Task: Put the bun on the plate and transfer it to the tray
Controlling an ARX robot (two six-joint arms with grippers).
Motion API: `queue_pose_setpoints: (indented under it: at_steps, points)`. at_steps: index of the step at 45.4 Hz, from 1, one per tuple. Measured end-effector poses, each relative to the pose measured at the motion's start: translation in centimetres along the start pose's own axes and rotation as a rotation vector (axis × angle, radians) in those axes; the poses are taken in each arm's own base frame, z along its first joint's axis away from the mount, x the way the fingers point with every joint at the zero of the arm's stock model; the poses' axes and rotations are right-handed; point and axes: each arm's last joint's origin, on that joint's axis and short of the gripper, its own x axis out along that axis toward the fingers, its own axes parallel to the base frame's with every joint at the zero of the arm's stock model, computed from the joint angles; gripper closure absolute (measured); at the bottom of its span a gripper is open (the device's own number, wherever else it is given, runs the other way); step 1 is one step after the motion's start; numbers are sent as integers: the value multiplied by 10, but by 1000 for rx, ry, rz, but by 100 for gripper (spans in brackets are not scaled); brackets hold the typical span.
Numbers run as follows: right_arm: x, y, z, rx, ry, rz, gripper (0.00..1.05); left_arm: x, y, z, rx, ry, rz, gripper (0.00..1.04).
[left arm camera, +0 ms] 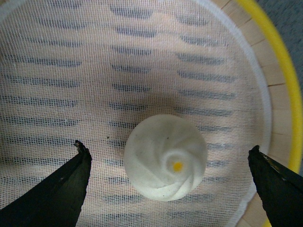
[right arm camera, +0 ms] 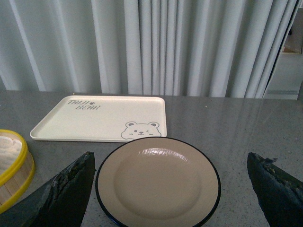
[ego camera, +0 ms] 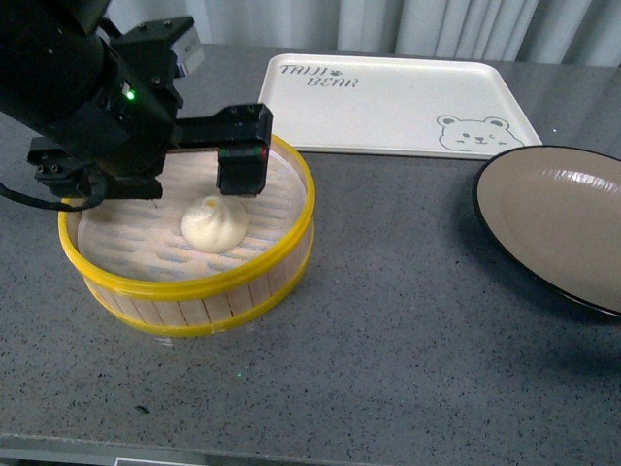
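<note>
The left gripper (left arm camera: 167,146) is wide open above the bun (left arm camera: 165,157), with one finger on each side, not touching it. The bun sits near the middle of the bamboo steamer basket (ego camera: 309,194). Go straight down and close softly, so the bun is not squashed. The plate (ego camera: 563,223) is at 3 o'clock from the basket, the tray (ego camera: 388,97) at 1 o'clock. The right gripper (right arm camera: 170,154) is open too, holding nothing.

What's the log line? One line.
left gripper open above bun in steamer basket | right gripper open facing plate | tray bare
</note>
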Motion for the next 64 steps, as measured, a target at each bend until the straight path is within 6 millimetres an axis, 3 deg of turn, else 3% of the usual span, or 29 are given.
queue_pose_setpoints:
  at_steps: [13,37,43,46,51,54,64]
  points:
    - [0,0,0,0,0,0,9,24,-8,-7,23,50,7,7]
    - [0,0,0,0,0,0,9,16,-9,0,-6,35,12,79]
    - [0,0,0,0,0,0,9,-11,-11,15,-33,-25,-38,99]
    - [0,0,0,0,0,0,9,-24,-16,25,-49,-69,-83,100]
    - [0,0,0,0,0,0,9,-31,-31,41,-70,-132,-167,100]
    - [0,0,0,0,0,0,9,-26,-50,53,-82,-153,-230,100]
    - [0,0,0,0,0,0,9,20,-126,71,-91,-89,-426,100]
